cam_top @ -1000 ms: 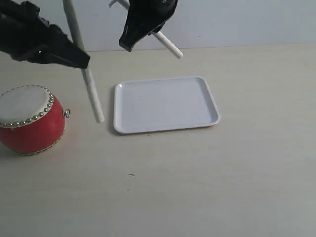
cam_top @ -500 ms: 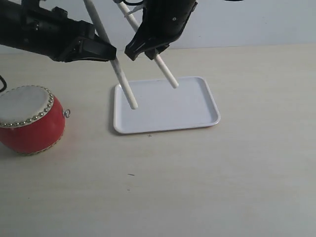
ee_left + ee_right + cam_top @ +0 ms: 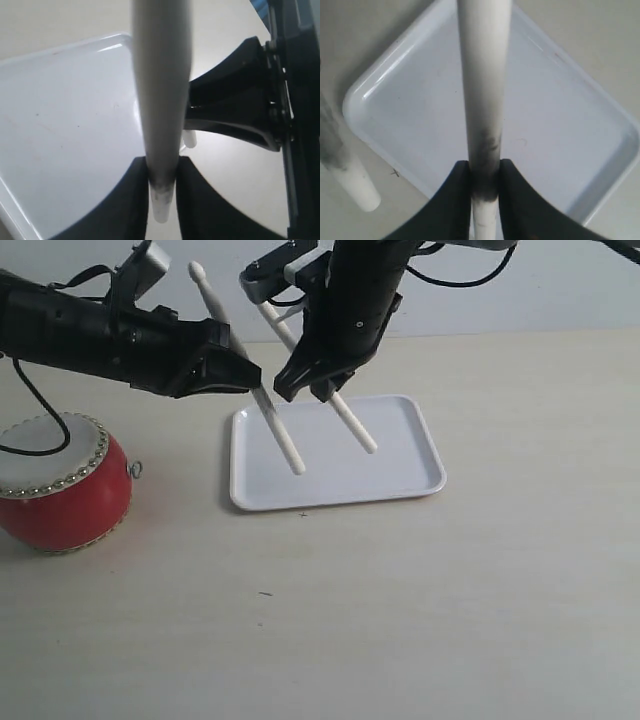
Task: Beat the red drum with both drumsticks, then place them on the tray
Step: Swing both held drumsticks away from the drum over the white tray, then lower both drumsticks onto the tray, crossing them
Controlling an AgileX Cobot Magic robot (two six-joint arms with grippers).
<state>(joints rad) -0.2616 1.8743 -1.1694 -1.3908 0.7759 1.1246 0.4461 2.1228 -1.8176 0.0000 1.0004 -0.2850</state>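
Grip: left end effector clamped on left drumstick, right end effector clamped on right drumstick; tips over tray; red drum at tray's 9 o'clock. Lower sticks flat inside rim, release gently.

You have bright, even, diffuse light across the exterior view, and shadows there are faint: a soft one hugs the base of the red drum on the table. Your wrist views blur the close drumsticks, soft-edged and smeared, while the tray behind is fairly sharp, with mild glare streaks along its rim.
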